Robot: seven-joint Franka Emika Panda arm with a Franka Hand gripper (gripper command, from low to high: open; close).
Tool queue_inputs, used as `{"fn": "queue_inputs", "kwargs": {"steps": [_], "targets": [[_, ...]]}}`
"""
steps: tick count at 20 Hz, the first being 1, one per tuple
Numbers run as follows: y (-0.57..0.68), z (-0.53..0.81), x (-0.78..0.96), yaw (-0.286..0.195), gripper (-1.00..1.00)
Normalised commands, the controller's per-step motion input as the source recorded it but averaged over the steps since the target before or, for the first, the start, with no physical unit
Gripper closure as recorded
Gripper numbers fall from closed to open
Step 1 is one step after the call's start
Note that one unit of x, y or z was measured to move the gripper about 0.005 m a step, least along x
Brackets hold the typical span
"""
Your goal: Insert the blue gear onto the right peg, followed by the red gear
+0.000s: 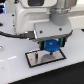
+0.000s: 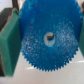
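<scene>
The big white robot arm (image 1: 35, 20) leans over a white table (image 1: 12, 70). Under it lies a light grey plate (image 1: 46, 58) with a black rim. The gripper (image 1: 51, 46) hangs just above the plate, its green fingers (image 2: 9, 45) squeezing the blue gear (image 2: 47, 37) between them.
</scene>
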Motion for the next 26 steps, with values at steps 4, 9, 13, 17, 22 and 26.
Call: {"fn": "queue_inputs", "kwargs": {"steps": [4,9,13,17,22,26], "targets": [[0.0,-0.01,0.41,0.0,1.0],[0.0,0.11,0.29,0.0,1.0],[-0.06,0.34,0.41,0.0,1.0],[-0.09,0.16,0.31,0.0,1.0],[0.0,0.05,0.38,0.0,1.0],[0.01,0.02,0.33,0.0,1.0]]}}
